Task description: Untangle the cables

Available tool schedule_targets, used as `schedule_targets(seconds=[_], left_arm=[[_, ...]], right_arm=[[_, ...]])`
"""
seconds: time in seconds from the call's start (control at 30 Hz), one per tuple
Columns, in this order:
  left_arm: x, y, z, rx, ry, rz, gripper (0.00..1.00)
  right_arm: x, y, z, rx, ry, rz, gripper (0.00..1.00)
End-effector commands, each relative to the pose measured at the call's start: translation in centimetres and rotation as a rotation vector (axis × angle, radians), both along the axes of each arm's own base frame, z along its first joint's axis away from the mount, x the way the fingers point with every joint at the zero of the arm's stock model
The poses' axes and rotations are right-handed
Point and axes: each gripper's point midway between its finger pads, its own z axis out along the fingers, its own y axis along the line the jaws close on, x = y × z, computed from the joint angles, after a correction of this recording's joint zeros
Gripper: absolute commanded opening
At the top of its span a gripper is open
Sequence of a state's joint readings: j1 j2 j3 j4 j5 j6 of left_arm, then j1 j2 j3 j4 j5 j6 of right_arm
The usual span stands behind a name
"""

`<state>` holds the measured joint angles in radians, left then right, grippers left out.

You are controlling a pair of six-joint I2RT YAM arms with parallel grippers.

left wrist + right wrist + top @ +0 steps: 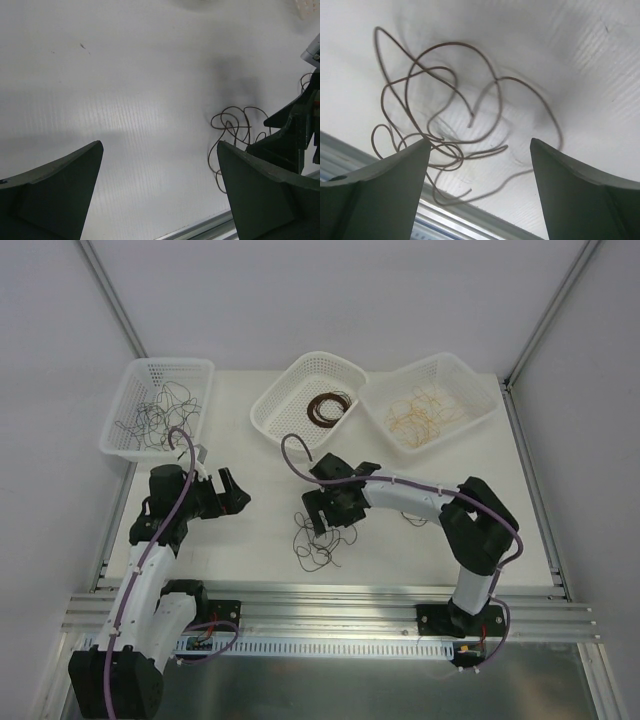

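White table [260,540], tangled dark cables [318,546]

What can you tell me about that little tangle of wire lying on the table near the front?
The tangle is very thin, dark brown wire, springy-looking, curled into loose overlapping loops with free ends showing. It lies on the white table near the front rail, outside the baskets. The right gripper hovers over it, jaws open.

Thin dark cables [318,545] lie tangled in loose loops.
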<state>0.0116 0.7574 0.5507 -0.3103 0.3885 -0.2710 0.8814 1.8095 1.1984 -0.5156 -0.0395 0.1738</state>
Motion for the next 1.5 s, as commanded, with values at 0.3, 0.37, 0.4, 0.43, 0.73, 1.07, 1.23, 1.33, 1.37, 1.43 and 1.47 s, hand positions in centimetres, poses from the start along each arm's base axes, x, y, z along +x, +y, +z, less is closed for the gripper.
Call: schedule_targets(seconds=[0.3, 0.37, 0.4, 0.43, 0.73, 1.07, 1.23, 1.33, 1.37, 1.43, 1.47], left_arm=[[0.6, -0.2, 0.3, 0.021, -0.031, -0.030, 0.99], [0.7, -0.2, 0.2, 0.021, -0.031, -0.030, 0.99], [0.7, -0.2, 0.4, 0.021, -0.034, -0.030, 0.99], [0.7, -0.2, 0.2, 0.021, -0.029, -0.030, 0.99], [0.7, -0.2, 0.1, 0.024, -0.025, -0.033, 0.99], [0.7, -0.2, 0.1, 0.020, -0.021, -0.036, 0.99], [0.8, -0.3, 0.1, 0.018, -0.020, -0.038, 0.99], [0.7, -0.3, 0.0, 0.019, -0.016, -0.039, 0.99], [0.8, -0.3, 0.0, 0.020, -0.015, -0.038, 0.99], [0.8, -0.3, 0.0, 0.019, -0.017, -0.039, 0.99], [0.8, -0.3, 0.0, 0.018, -0.014, -0.040, 0.99]], right_arm=[[6.0, -10.0, 6.4, -0.065, -0.162, -0.249, 0.82], [6.3, -12.6, 5.8, -0.096, -0.169, -0.282, 0.77], [6.1, -13.5, 5.2, -0.116, -0.164, -0.284, 0.75], [6.1, -14.2, 4.8, -0.128, -0.158, -0.289, 0.72], [5.6, -16.0, 0.7, -0.120, -0.082, -0.306, 0.53], [5.4, -17.3, -2.0, -0.149, -0.053, -0.348, 0.51], [5.0, -17.2, -2.2, -0.143, -0.038, -0.338, 0.43], [4.7, -17.0, -1.6, -0.129, -0.033, -0.337, 0.27], [4.9, -16.8, -1.2, -0.118, -0.040, -0.335, 0.22], [5.3, -16.7, 0.2, -0.101, -0.067, -0.339, 0.08], [6.0, -16.4, 1.3, -0.087, -0.095, -0.339, 0.05]])
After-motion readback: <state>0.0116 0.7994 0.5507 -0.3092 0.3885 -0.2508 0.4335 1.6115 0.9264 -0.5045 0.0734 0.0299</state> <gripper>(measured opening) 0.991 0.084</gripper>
